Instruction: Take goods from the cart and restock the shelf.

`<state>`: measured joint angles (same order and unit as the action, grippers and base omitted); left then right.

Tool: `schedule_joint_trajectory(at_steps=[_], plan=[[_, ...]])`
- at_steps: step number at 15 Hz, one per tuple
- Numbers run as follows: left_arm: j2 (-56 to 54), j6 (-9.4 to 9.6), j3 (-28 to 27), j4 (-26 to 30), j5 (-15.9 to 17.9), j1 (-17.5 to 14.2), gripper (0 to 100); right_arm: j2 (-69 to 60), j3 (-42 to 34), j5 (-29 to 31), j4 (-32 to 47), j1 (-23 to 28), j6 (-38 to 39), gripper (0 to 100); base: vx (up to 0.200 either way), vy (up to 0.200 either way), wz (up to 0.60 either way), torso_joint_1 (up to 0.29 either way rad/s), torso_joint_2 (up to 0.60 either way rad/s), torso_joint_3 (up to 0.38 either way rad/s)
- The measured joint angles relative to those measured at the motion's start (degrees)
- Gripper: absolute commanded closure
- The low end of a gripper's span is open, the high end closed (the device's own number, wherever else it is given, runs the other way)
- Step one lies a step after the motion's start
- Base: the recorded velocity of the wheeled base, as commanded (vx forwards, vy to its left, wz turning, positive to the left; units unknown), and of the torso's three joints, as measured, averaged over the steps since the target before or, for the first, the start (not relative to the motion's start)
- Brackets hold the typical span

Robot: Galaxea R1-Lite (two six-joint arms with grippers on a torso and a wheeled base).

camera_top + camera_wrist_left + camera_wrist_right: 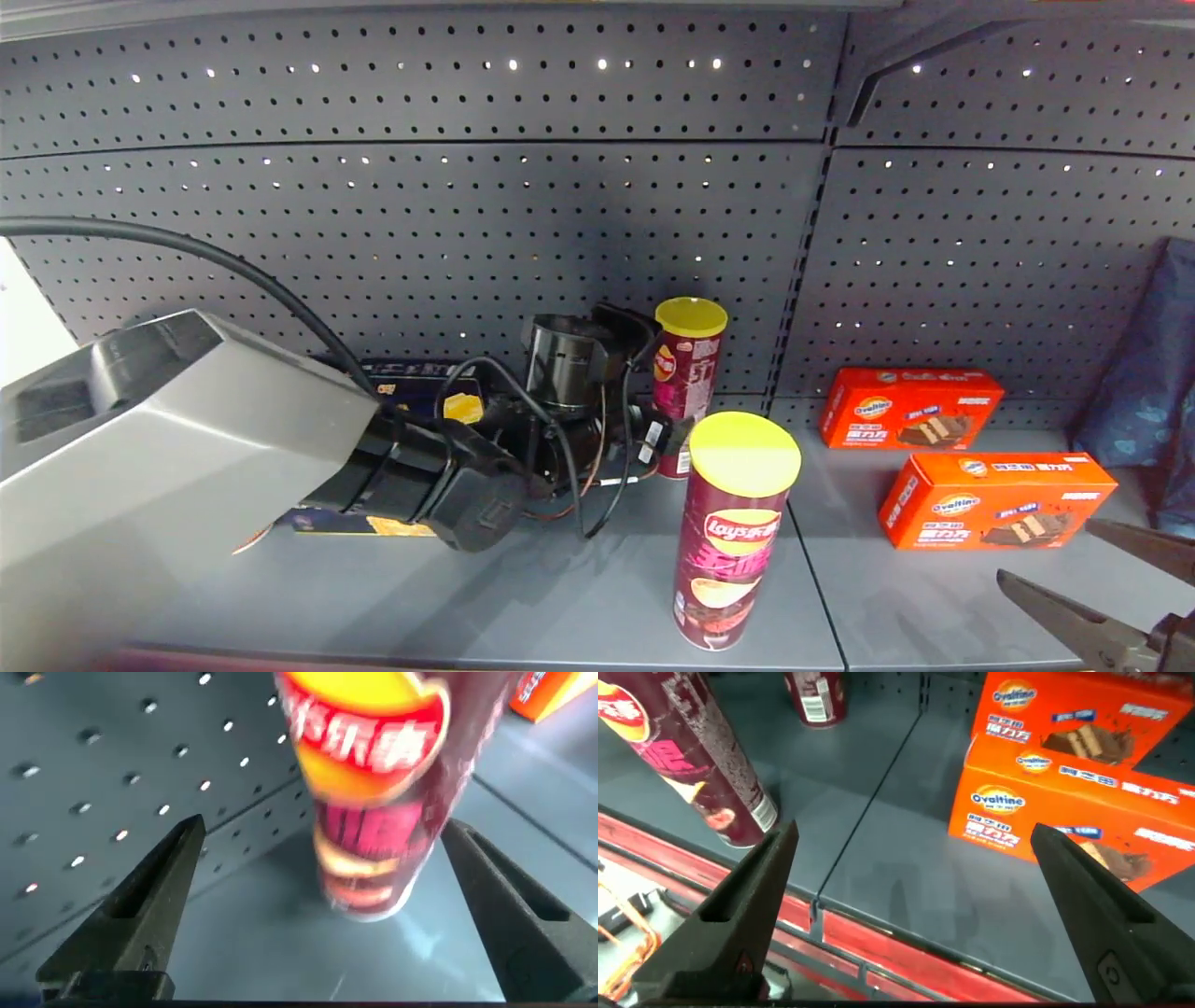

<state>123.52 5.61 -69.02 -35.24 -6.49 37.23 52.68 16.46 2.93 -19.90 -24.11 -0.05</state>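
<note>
Grey smooth casing of the left arm (pixel 177 420) sits nearest in the head view, at the near left, and its black, cabled wrist stretches to the far side of the grey metal shelf (pixel 560 597). At the wrist's end a far can (pixel 689 383) stands upright against the perforated back panel (pixel 420 215). It is a maroon tube with a yellow lid. A near can (pixel 736 532) of the same kind stands upright closer to the shelf's front edge, with a red-and-yellow logo facing forward. To the right lie two orange boxes (pixel 994 499), flat cartons with cake pictures and their long sides running left to right. The right pincer (pixel 1046 551) hangs at the near right with its dark tapered fingers apart and nothing between them.

From the left wrist, the left pincer (pixel 322 829) is spread wide either side of the far can, its fingers (pixel 149 905) clear of the tube, whose base rests on the shelf.

From the right wrist, the parted fingers frame bare shelf between the near can and the nearer orange box, above a red front rail (pixel 906 952).
</note>
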Motion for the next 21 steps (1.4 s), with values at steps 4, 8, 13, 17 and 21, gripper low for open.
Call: schedule_joint_trajectory(at_steps=[4,8,13,17,21], plan=[[-4.4,0.22,5.9,0.0,0.0,-0.1,0,5.0,-0.3,0.4,-0.7,-3.4,-0.4,0,0.0,0.0,0.0,0.0,0.0,0.0],[-9.8,0.93,13.0,0.1,0.3,0.0,0,11.6,-0.2,3.1,-1.7,-7.4,0.3,0,0.0,0.0,0.0,0.0,0.0,0.0],[-17.8,0.85,22.0,0.0,0.3,0.0,0,20.7,0.7,3.8,-10.4,-9.6,1.1,0,0.0,0.0,0.0,0.0,0.0,0.0],[-22.3,0.88,25.6,0.0,0.3,0.0,0,25.6,1.4,3.9,-10.3,-9.7,0.7,0,0.0,0.0,0.0,0.0,0.0,0.0],[-25.4,1.26,27.6,0.3,0.2,0.0,0,29.5,4.8,5.9,-10.2,-9.6,0.6,0,0.0,0.0,0.0,0.0,0.0,0.0]])
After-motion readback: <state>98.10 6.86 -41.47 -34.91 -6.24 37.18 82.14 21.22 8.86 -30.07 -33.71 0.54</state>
